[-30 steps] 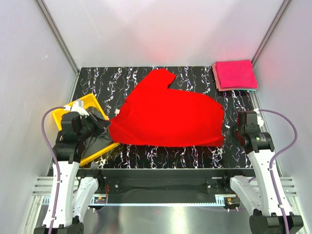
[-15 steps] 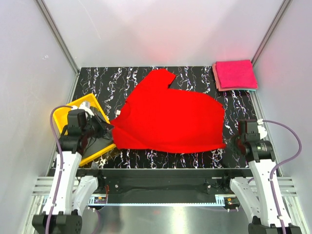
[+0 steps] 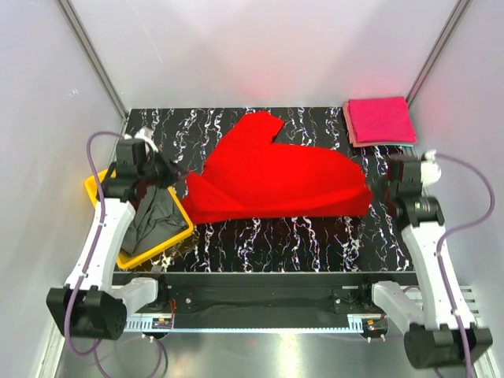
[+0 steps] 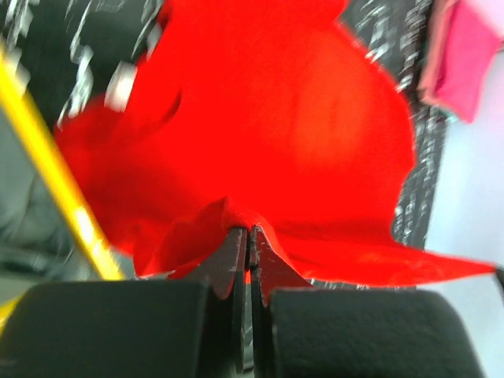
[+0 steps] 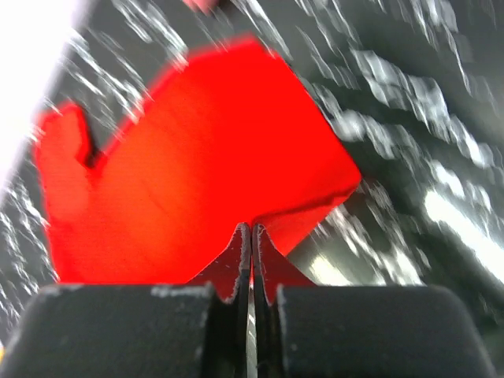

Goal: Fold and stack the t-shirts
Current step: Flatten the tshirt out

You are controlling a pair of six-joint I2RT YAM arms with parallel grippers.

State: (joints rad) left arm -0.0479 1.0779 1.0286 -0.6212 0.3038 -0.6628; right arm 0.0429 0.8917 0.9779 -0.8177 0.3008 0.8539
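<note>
A bright red t-shirt (image 3: 272,177) lies spread over the middle of the black marbled table, its near edge lifted and curling over. My left gripper (image 3: 178,175) is shut on the shirt's left near corner (image 4: 236,216), above the tray's far end. My right gripper (image 3: 376,189) is shut on the right near corner (image 5: 264,216). A folded magenta-pink t-shirt stack (image 3: 381,120) sits at the far right corner. A dark grey t-shirt (image 3: 153,220) lies crumpled in the yellow tray.
The yellow plastic tray (image 3: 177,238) rests at the table's left near side, under my left arm. White walls with metal posts close in the table on three sides. The table's front edge runs just before the arm bases.
Both grippers have moved away from me with the red shirt's near corners, and the right one has risen. The near hem has lifted off the table and folds toward the back.
</note>
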